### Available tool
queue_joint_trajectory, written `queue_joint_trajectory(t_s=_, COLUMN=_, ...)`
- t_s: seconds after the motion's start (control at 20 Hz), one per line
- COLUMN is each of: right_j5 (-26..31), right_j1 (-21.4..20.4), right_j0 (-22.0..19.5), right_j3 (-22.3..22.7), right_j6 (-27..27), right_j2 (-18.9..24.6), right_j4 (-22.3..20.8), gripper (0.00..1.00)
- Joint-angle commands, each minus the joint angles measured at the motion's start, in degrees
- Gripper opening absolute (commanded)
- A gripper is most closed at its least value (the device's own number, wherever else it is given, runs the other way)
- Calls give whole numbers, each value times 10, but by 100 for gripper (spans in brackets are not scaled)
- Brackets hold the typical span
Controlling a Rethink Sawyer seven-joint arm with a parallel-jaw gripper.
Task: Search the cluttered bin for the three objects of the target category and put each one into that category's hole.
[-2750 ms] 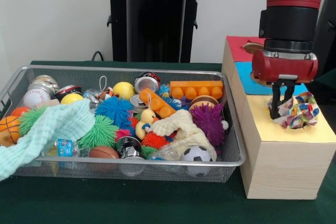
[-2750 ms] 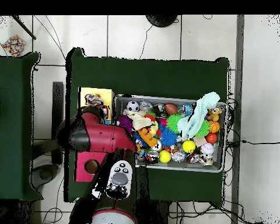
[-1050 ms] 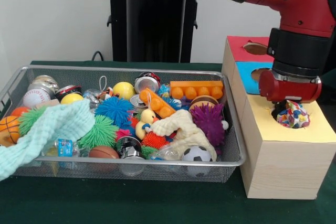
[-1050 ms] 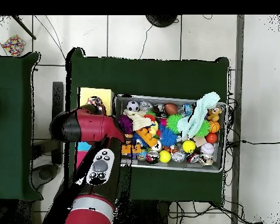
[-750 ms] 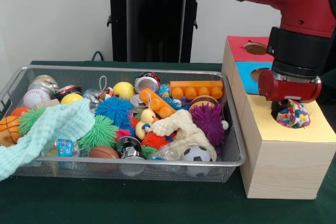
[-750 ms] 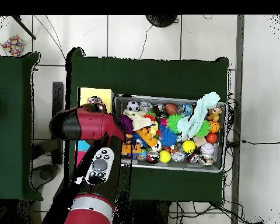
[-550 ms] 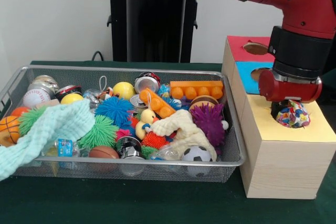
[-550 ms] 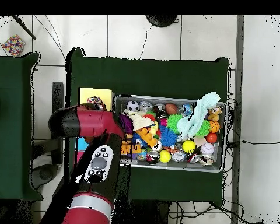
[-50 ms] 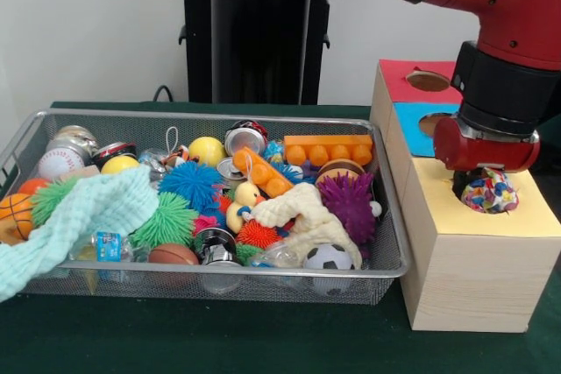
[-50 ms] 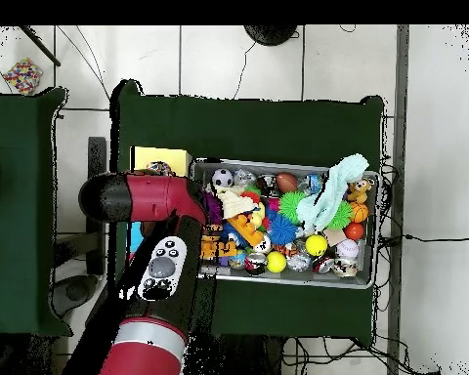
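Note:
A crumpled multicoloured cloth (image 9: 489, 193) sits bunched in the round hole of the yellow panel (image 9: 491, 216) on the wooden box, partly sunk below the rim. My gripper (image 9: 478, 185) is right over that hole, pressed against the cloth's left side; its red head (image 9: 486, 142) hides how it stands. In the wire bin (image 9: 219, 272) lie a mint-green cloth (image 9: 83, 216) at the left and a cream cloth (image 9: 307, 216) near the front right. From overhead the arm (image 10: 150, 200) covers the gripper and the lower part of the yellow panel (image 10: 146, 157).
The box also has a blue panel (image 9: 421, 124) and a red panel (image 9: 412, 76), each with a hole. The bin holds spiky balls, sports balls, cans, a rubber duck (image 9: 238, 203) and an orange block (image 9: 329, 148). Green cloth covers the table (image 9: 219, 339).
The multicoloured cloth went from lying atop the yellow panel down into its hole, and the gripper dropped with it. Over the last second the arm only shifted slightly.

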Motion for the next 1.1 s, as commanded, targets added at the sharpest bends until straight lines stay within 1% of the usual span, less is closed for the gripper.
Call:
queue_joint_trajectory(t_s=0.05, right_j5=171, right_j1=29, right_j0=1, right_j3=15, right_j6=103, right_j2=3, right_j4=-21, gripper=100)
queue_joint_trajectory(t_s=0.25, right_j5=178, right_j1=33, right_j0=-2, right_j3=-1, right_j6=98, right_j2=1, right_j4=-24, gripper=100)
queue_joint_trajectory(t_s=0.6, right_j5=197, right_j1=33, right_j0=-3, right_j3=-14, right_j6=96, right_j2=-5, right_j4=-28, gripper=100)
queue_joint_trajectory(t_s=0.9, right_j5=198, right_j1=24, right_j0=-2, right_j3=-1, right_j6=99, right_j2=-6, right_j4=-28, gripper=100)
queue_joint_trajectory(t_s=1.1, right_j5=215, right_j1=24, right_j0=0, right_j3=-9, right_j6=99, right_j2=-10, right_j4=-30, gripper=100)
